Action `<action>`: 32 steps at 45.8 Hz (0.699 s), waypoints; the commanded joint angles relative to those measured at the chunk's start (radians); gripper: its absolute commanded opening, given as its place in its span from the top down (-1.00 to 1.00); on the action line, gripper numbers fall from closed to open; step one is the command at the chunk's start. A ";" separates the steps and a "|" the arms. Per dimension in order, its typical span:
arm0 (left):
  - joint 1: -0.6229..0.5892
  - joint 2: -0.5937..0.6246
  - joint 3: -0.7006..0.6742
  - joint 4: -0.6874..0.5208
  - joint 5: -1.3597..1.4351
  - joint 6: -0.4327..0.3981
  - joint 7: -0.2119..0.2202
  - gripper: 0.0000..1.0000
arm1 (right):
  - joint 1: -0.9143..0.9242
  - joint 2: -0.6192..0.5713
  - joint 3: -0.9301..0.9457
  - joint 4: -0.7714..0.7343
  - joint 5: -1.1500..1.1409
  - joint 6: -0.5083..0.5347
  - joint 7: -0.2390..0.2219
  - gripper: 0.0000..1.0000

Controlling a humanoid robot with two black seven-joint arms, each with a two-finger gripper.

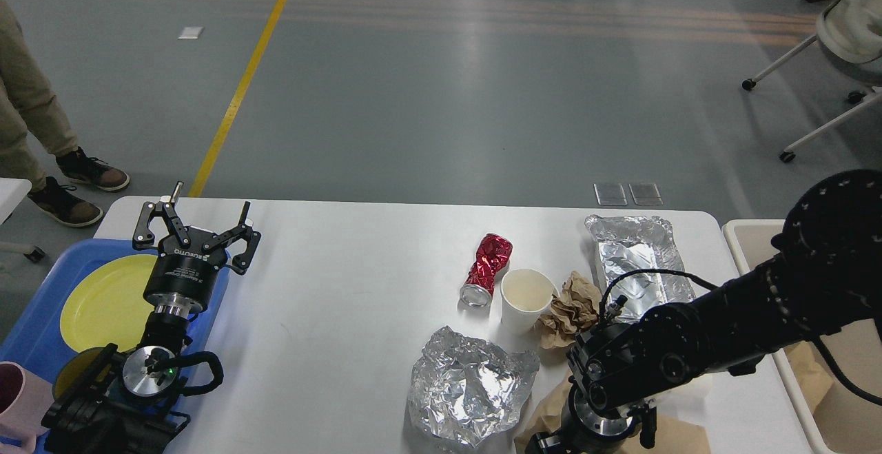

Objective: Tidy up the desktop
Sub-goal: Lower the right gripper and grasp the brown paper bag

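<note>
The white desktop (344, 302) carries a crushed red can (486, 268), a white paper cup (525, 299), a crumpled brown paper ball (570, 309), a foil tray (637, 264) and a crumpled foil sheet (468, 385). A flat brown paper bag (551, 409) lies at the near edge under my right arm. My right gripper (543, 444) points down over that bag at the frame's bottom edge, and its fingers are cut off. My left gripper (196, 223) stands open and empty above the table's left end.
A blue tray (34, 330) at the left holds a yellow plate (103, 299), with a pink cup (17, 399) near it. A beige bin (827, 378) stands off the right edge. A person's legs (41, 137) are at far left, and a chair (841, 47) at top right.
</note>
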 commanded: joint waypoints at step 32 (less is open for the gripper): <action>0.000 0.000 0.000 0.000 0.001 0.000 0.000 -0.93 | -0.042 -0.036 -0.025 -0.005 0.074 -0.063 -0.003 1.00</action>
